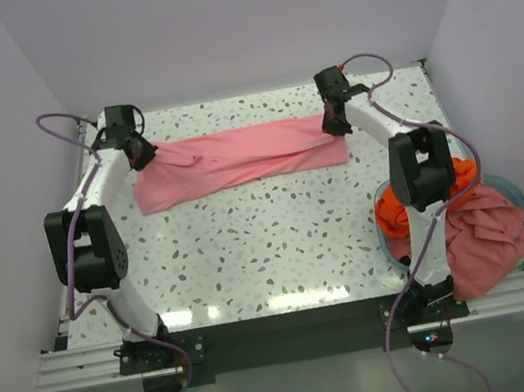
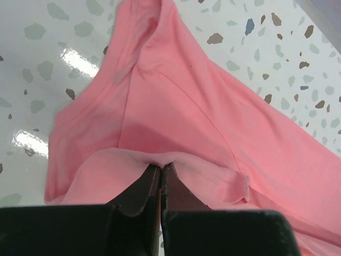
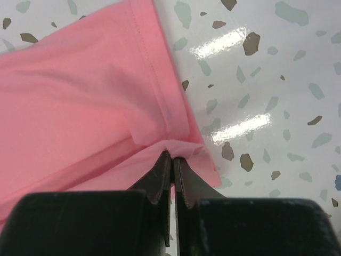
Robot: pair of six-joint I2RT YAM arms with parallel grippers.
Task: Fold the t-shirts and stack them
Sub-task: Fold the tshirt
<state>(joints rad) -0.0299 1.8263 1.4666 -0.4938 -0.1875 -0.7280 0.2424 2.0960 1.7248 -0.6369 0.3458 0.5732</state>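
Observation:
A light pink t-shirt (image 1: 235,158) lies stretched left to right across the far part of the speckled table. My left gripper (image 1: 143,156) is shut on its left end; the left wrist view shows the cloth (image 2: 213,122) pinched into a fold at my gripper (image 2: 160,166). At the shirt's right end my right gripper (image 1: 335,124) is shut on the hem, with the fabric (image 3: 80,90) bunched at the tips of that gripper (image 3: 173,154). An orange-red t-shirt (image 1: 391,212) and a salmon-pink t-shirt (image 1: 488,237) lie heaped in the basket at the right.
The pale teal round basket (image 1: 518,191) sits at the table's near right edge, partly behind the right arm (image 1: 420,168). White walls close in the back and both sides. The speckled tabletop (image 1: 261,247) stretches between the held shirt and the arm bases.

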